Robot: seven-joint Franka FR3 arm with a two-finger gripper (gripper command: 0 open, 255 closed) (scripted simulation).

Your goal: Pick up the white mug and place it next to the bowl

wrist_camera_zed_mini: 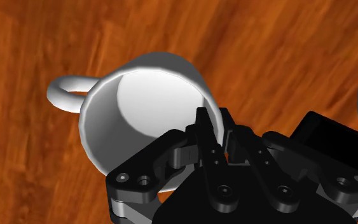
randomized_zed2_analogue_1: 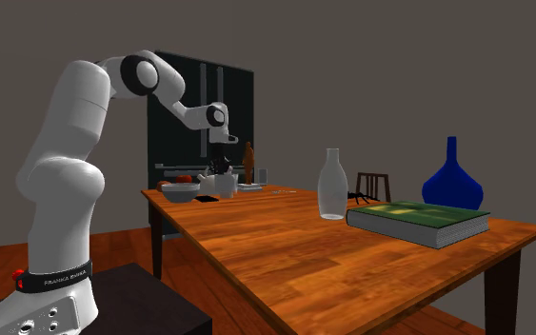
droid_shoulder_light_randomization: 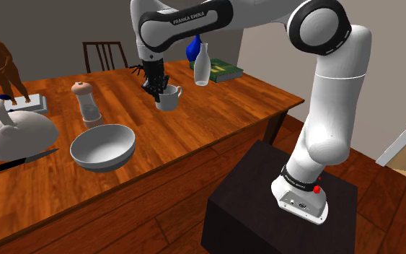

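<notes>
The gripper (wrist_camera_zed_mini: 217, 132) pinches the mug (wrist_camera_zed_mini: 149, 95) by its rim, one finger inside the wall and one outside, roughly opposite the handle (wrist_camera_zed_mini: 53, 94). The mug is well apart from the bowl (droid_shoulder_light_randomization: 103, 148), up and right of it in the shoulder view (whether it has left the table (droid_shoulder_light_randomization: 223, 126) cannot be told). It looks light, stiff and glossy, so probably slippery and chippable. A rim pinch may let it swing, so a firm squeeze seems wise.
</notes>
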